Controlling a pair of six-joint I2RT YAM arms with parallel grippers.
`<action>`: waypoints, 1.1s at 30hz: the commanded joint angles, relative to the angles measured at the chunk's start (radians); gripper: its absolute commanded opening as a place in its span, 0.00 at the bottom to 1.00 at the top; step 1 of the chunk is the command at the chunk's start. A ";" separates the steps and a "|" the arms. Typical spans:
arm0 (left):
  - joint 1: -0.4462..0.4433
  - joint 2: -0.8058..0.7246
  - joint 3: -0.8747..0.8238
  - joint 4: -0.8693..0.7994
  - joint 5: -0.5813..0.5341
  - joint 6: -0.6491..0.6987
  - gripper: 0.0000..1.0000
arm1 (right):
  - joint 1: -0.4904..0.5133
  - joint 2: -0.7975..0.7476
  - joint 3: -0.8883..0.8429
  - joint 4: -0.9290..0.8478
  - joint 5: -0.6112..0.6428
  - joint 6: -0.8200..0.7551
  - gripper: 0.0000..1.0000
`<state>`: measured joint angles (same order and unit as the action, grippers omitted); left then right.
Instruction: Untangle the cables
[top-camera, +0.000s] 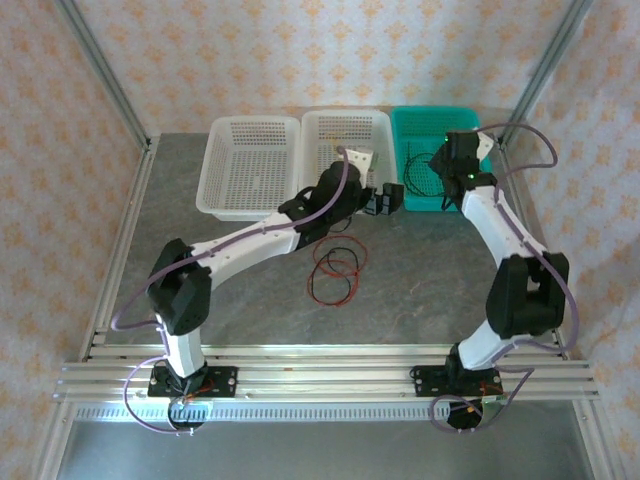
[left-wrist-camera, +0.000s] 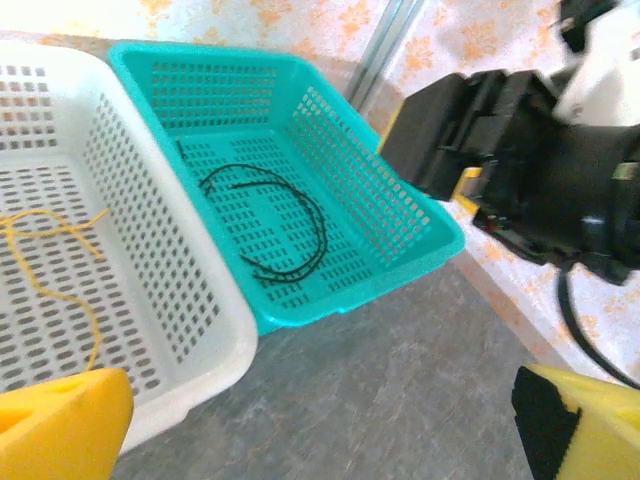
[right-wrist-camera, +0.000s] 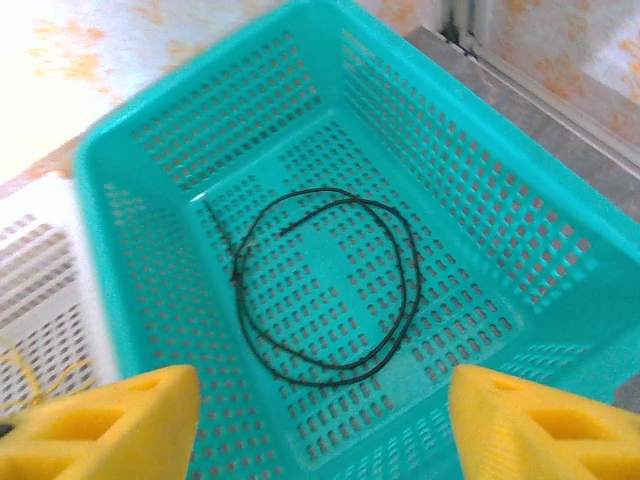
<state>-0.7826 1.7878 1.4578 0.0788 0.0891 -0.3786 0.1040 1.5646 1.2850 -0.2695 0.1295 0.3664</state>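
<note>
Black cable (right-wrist-camera: 238, 272): one loose loop, flat on floor of teal basket (right-wrist-camera: 480, 170), centre of right wrist view. Right pincer (right-wrist-camera: 322, 380) hangs above it, released, nothing between its yellow fingers. Left pincer (left-wrist-camera: 322, 385) spread wide, empty, low in left wrist view. Yellow cable (left-wrist-camera: 55, 212) in the white basket (left-wrist-camera: 190, 290), left of frame. Red cable (top-camera: 335, 268) coiled on table (top-camera: 420, 290), centre of top view.

No writing, label, brand, number or sign can be read anywhere, neither on the teal basket (top-camera: 434, 110), the white baskets (top-camera: 222, 192), the robot arms (top-camera: 250, 240), the tabletop (top-camera: 420, 290) nor the patterned walls (top-camera: 300, 50).
</note>
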 joint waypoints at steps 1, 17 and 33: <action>0.007 -0.091 -0.119 0.030 -0.063 0.020 0.98 | 0.062 -0.085 -0.077 0.003 0.005 -0.022 0.60; 0.000 -0.287 -0.641 0.247 -0.039 -0.180 0.94 | 0.327 -0.257 -0.404 -0.090 -0.042 0.150 0.36; -0.019 -0.377 -0.944 0.448 -0.087 -0.358 0.93 | 0.522 -0.027 -0.438 0.047 -0.011 0.193 0.34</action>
<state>-0.7986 1.4521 0.5388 0.4404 0.0402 -0.6891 0.6193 1.5078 0.8402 -0.2661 0.0868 0.5472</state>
